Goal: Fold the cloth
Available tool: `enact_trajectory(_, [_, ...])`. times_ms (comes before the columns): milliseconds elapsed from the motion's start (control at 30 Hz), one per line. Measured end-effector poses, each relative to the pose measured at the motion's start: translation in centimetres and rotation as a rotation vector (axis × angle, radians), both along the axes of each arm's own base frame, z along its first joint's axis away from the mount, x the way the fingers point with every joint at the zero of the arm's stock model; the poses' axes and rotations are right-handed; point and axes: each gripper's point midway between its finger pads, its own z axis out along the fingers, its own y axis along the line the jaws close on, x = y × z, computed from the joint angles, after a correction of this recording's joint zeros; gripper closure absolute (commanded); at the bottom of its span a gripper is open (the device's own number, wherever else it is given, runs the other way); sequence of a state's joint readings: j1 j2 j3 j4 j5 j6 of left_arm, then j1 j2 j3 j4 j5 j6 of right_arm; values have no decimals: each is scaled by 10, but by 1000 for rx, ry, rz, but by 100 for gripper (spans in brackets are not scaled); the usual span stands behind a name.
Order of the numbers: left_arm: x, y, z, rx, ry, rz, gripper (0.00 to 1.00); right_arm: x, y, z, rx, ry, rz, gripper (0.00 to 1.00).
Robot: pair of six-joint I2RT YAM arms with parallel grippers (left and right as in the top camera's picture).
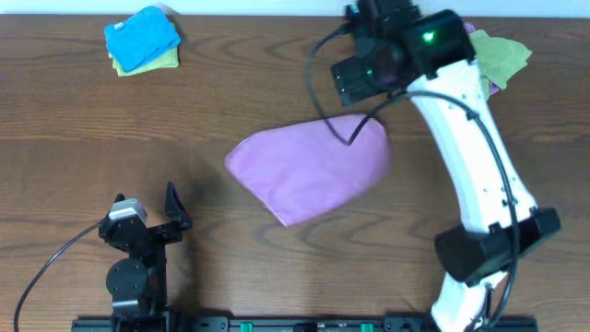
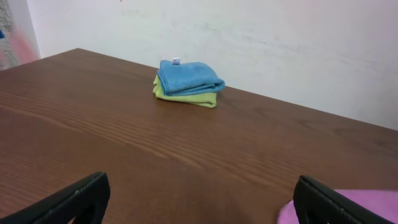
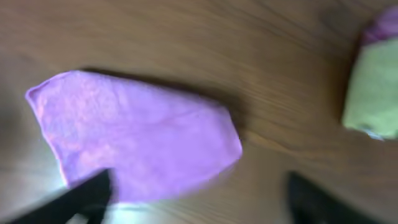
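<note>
My right claw point(image 3: 199, 202) is wide open and holds nothing, up over the worktop point(image 1: 83, 148). The purple cloth point(image 1: 309, 171) lies flat in the middle there. My left claw point(image 2: 199, 202) is wide open and empty too.

You see a soft purple-pink cloth point(image 1: 309, 171), a brown wooden table point(image 1: 92, 138) with dark wavy lines, a bright blue folded cloth point(image 1: 141, 35) and a lime-green folded cloth point(image 2: 186, 98).
</note>
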State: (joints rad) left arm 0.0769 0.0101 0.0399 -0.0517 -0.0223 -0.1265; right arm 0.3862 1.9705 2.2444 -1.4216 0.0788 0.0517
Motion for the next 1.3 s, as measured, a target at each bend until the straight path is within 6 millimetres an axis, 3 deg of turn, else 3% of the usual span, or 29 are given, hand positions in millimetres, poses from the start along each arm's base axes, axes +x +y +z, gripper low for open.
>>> enact_trajectory(167, [0, 0, 0, 0, 0, 0, 4, 1, -6, -7, -8, 23, -28, 2])
enact_trajectory(367, [0, 0, 0, 0, 0, 0, 5, -13, 11, -16, 17, 82, 74, 6])
enact_trajectory(400, [0, 0, 0, 0, 0, 0, 4, -15, 15, -20, 16, 92, 95, 13])
enact_trajectory(533, [0, 0, 0, 0, 0, 0, 4, -19, 22, -54, 2, 150, 148, 72])
enact_trajectory(600, [0, 0, 0, 0, 0, 0, 5, -21, 24, -74, 7, 180, 158, 95])
enact_trajectory(633, [0, 0, 0, 0, 0, 0, 5, -22, 27, -87, 15, 197, 168, 98])
enact_trajectory(733, [0, 0, 0, 0, 0, 0, 5, -24, 39, -119, 61, 221, 194, 98])
enact_trajectory(833, [0, 0, 0, 0, 0, 0, 4, -22, 60, -138, 103, 190, 239, 98])
enact_trajectory(967, [0, 0, 0, 0, 0, 0, 5, -23, 96, -143, 136, 131, 324, 98])
enact_trajectory(1067, [0, 0, 0, 0, 0, 0, 5, -31, 108, -146, 98, 121, 359, 99])
enact_trajectory(1133, [0, 0, 0, 0, 0, 0, 4, -41, 98, -154, 12, 156, 346, 98])
enact_trajectory(1300, [0, 0, 0, 0, 0, 0, 5, -57, 39, -179, -178, 307, 220, 99])
